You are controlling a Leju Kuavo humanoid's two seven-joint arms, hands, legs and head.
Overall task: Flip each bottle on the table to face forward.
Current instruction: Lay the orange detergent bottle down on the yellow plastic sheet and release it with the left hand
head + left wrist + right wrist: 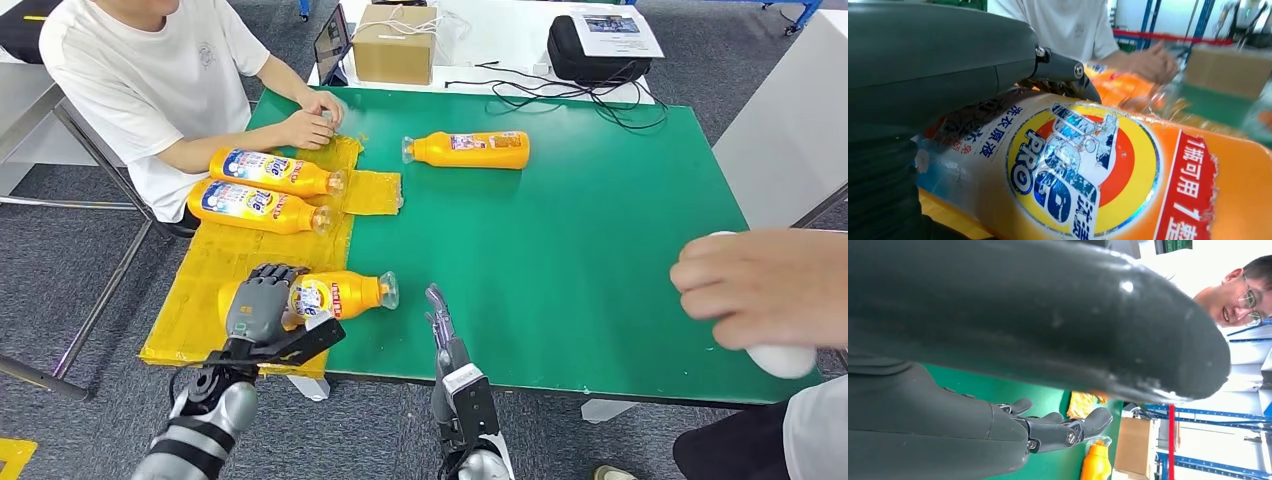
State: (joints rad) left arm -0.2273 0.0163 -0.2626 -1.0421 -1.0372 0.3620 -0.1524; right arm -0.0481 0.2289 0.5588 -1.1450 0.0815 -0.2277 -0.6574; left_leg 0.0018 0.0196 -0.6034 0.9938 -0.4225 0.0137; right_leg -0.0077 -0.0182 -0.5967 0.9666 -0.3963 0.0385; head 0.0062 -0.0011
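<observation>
Several orange detergent bottles lie on their sides on the green table. My left hand grips the near bottle just above the yellow mat, its label facing up. Two more labelled bottles lie further back on the mat. A fourth bottle lies apart on the bare green, also seen as the orange bottle. My right hand hovers at the table's front edge, fingers extended and holding nothing.
A seated person rests both hands at the mat's far corner. Another person's hand holds a white object at the right edge. A cardboard box, a black case and cables lie behind the table.
</observation>
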